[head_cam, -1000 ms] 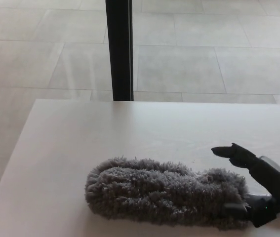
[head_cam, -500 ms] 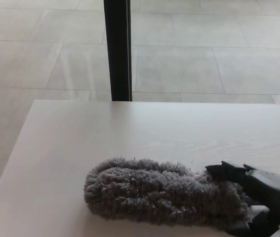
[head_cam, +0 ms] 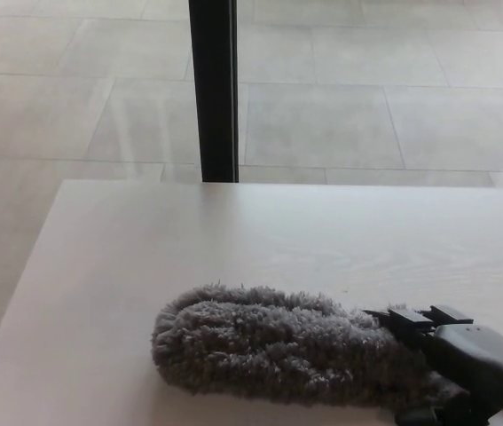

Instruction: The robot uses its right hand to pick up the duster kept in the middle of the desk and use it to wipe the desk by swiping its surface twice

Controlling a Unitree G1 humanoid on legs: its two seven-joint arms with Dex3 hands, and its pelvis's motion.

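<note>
A fluffy grey duster (head_cam: 286,346) lies lengthwise on the pale wooden desk (head_cam: 233,240), near its front edge. My right hand (head_cam: 451,355) comes in from the lower right and sits at the duster's right end. Its black fingers (head_cam: 411,319) are curled over the top of the grey fluff and the thumb is below, but the hand is not shut on the duster. The duster's handle is hidden under the hand. My left hand does not show.
A black vertical post (head_cam: 214,89) stands behind the desk's far edge, in front of the tiled floor (head_cam: 366,106). The desk's left edge runs diagonally down toward the lower left corner.
The right hand's fingers, raised and apart one second ago, have come down over the duster's right end. The duster has stayed in place.
</note>
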